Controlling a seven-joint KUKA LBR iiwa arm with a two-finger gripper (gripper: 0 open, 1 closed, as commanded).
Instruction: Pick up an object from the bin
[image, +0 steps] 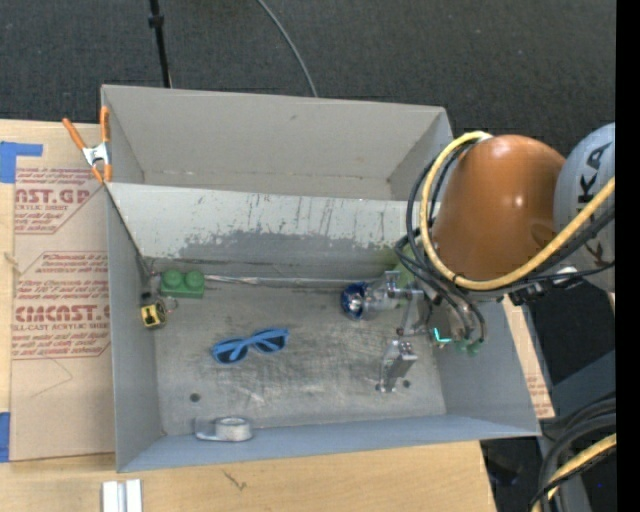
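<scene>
- My claw (397, 370) hangs low at the right end of the bin (300, 130), over bare grey floor, below my orange cover (495, 205).
- Claw state: cannot tell whether released or clenched; no item seen in it.
- Nearest item: a small blue round object (352, 301), near the claw, toward the far wall and a little left.
- Blue sunglasses (250, 345) lie mid-floor, well apart from the claw.
- Green block (183, 283) and small yellow item (151, 316) sit in the far left corner.
- Grey ring (226, 430) lies by the near wall, left.
</scene>
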